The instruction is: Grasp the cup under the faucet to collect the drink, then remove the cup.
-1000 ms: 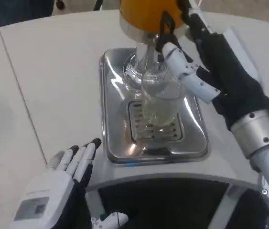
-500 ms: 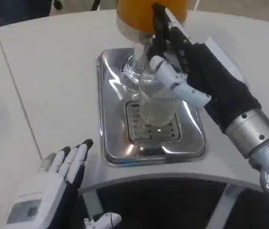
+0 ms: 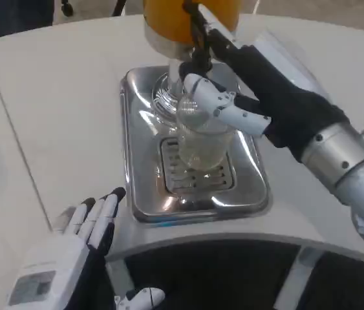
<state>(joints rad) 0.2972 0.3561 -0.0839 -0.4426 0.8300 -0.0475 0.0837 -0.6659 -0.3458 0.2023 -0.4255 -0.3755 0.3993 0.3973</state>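
Observation:
A clear ribbed cup (image 3: 200, 147) stands upright on the grate of the steel drip tray (image 3: 138, 169), under the black faucet (image 3: 198, 40) of the orange drink dispenser (image 3: 166, 18). A little pale liquid seems to lie in the cup. My right hand (image 3: 259, 97) reaches in from the right toward the faucet, above the cup, its white thumb hiding part of the rim. Its other fingers show in front of the orange dispenser, by the faucet. My left hand (image 3: 72, 255) lies low at the near left edge of the table, fingers straight and apart, holding nothing.
The dispenser's chrome pillar (image 3: 165, 97) rises at the back of the tray. White tabletop (image 3: 52, 116) spreads to the left of the tray. The table's curved front edge (image 3: 220, 236) runs just below the tray, with dark space beneath.
The camera has shifted, sliding the whole scene left. Relative to the cup, my right hand has moved in from the right and its thumb now lies above the cup. The left hand stays put.

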